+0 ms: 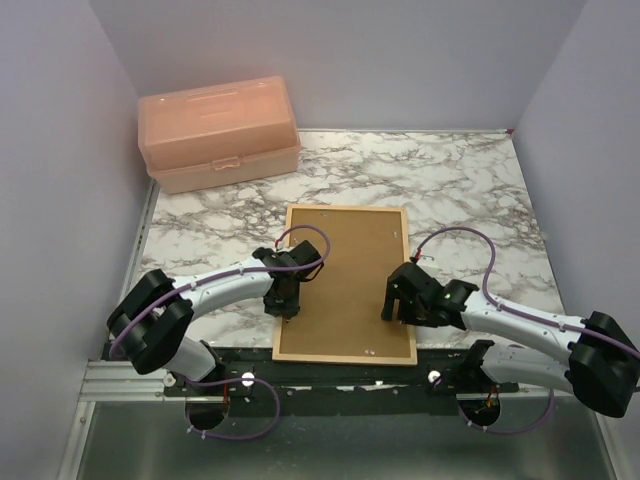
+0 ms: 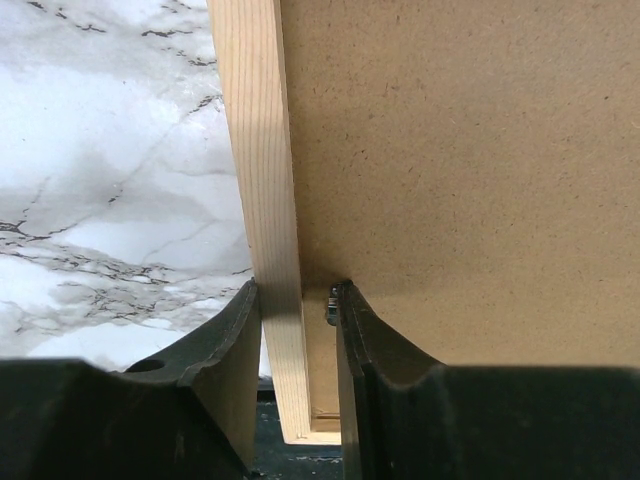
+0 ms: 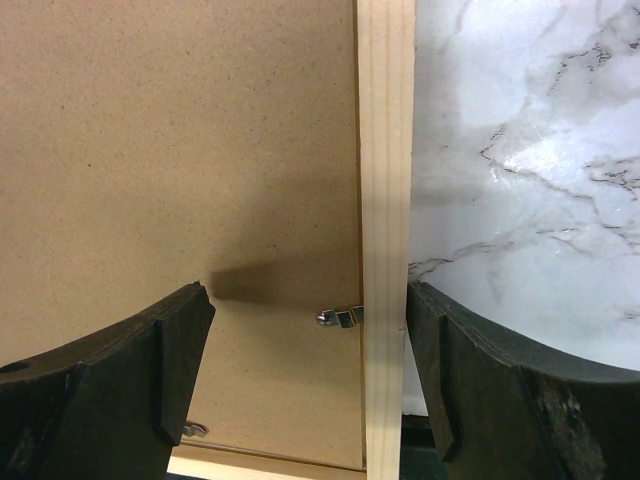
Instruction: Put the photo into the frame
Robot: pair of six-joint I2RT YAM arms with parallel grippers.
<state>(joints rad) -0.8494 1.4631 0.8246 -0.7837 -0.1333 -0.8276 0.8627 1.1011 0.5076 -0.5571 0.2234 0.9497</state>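
While the frame [image 2: 262, 180] lies face down on the marble counter [image 2: 110, 150], each hand sits low over one of its long bars, toward the end nearest the arm bases. The left hand [image 2: 295, 295] straddles the left bar with its fingers set only narrowly apart. Its outer finger [image 2: 215, 350] is right beside the wood on the counter side. A thin strip of the brown backing board [image 2: 450, 150] shows between the bar and the inner finger [image 2: 390, 380], so the bar is bracketed rather than clamped. A small metal tab [image 2: 331, 305] sits just at the tip of that inner finger.

The right hand [image 3: 308, 300] straddles the opposite bar with its fingers spread wide, and it has hold of nothing. One fingertip [image 3: 180, 350] hangs over the backing board, well inside the bar. The other fingertip [image 3: 450, 360] is just past the bar's outer edge, above bare counter. Between them, a metal turn clip [image 3: 340, 318] juts from the bar's inner edge onto the board.

The backing board fills the frame's opening from bar to bar and lies flat between the two hands. A peach plastic toolbox [image 1: 218, 130] stands well beyond the left hand, at the counter's far corner, apart from the frame.
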